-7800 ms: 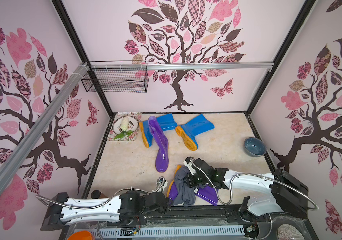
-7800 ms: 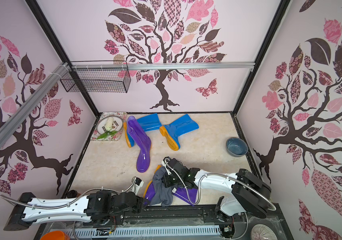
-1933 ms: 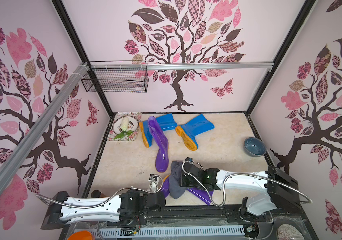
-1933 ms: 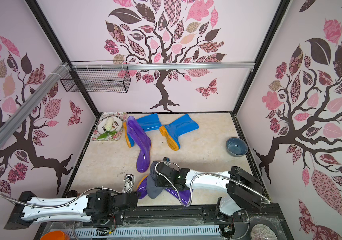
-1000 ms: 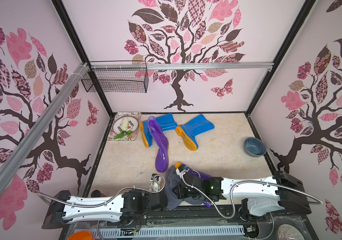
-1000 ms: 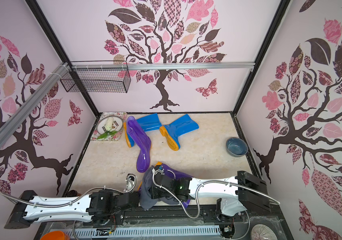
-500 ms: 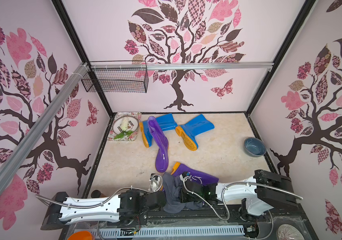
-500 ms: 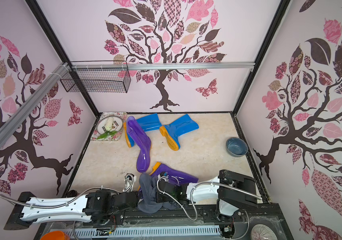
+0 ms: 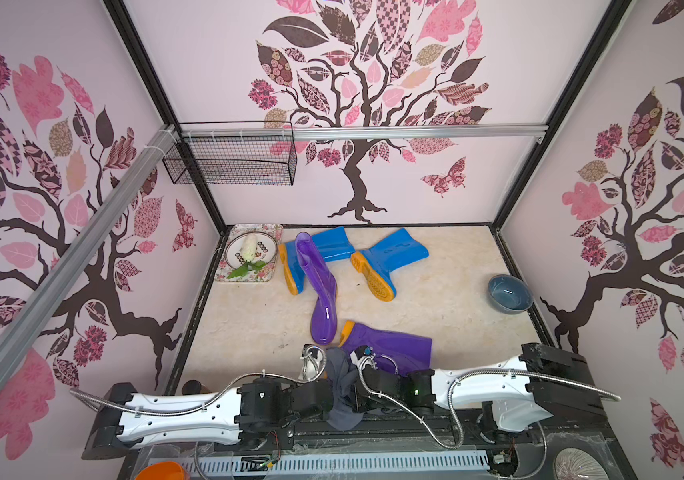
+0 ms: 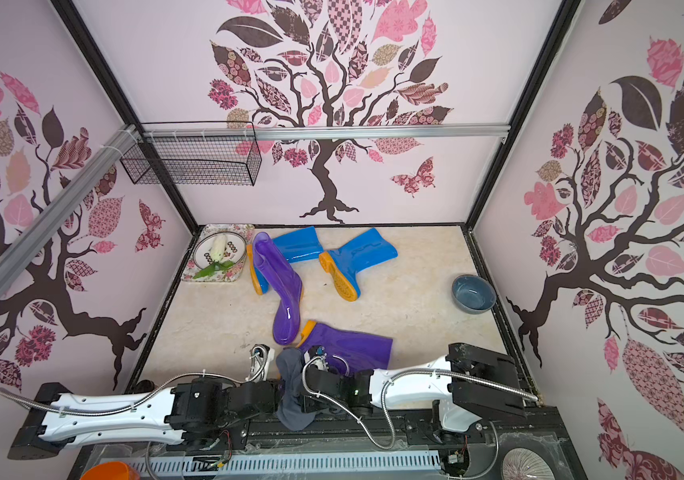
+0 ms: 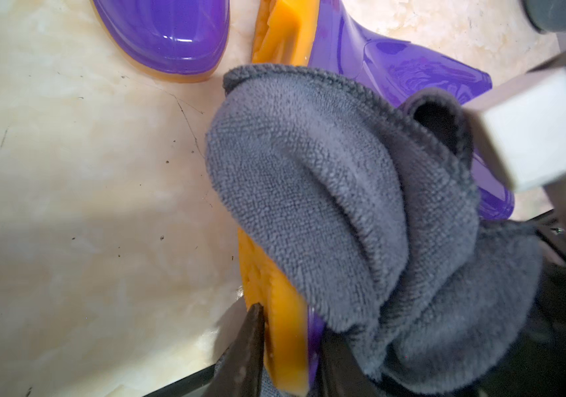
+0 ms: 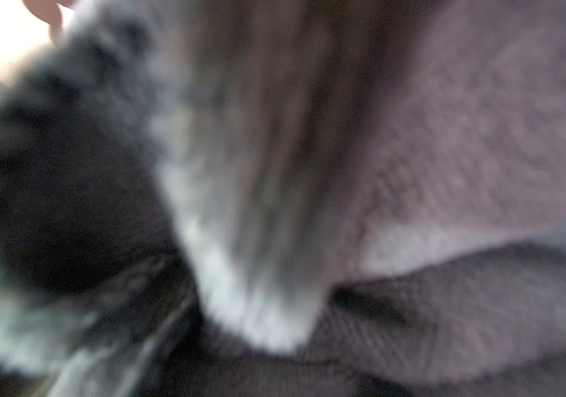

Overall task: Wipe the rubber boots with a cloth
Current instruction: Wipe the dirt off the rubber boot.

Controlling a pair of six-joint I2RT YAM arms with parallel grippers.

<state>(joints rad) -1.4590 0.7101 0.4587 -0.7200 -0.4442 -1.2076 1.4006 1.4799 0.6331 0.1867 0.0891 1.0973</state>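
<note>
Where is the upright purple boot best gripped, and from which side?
Probably the shaft rim of the upright purple boot, from above, one finger inside: it stands on its sole, mouth facing up, and the thin rim suits jaws better than the wide shaft.

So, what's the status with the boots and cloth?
Left end effector clamped on sole of near purple boot. Right end effector shut on cloth, draped over that boot. Other purple boot close by, not touching.

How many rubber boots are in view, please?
4. A blue boot lies beside the floral tray, a second blue boot further right; a purple boot sits before them; a second purple boot lies at the front, partly under the cloth.
</note>
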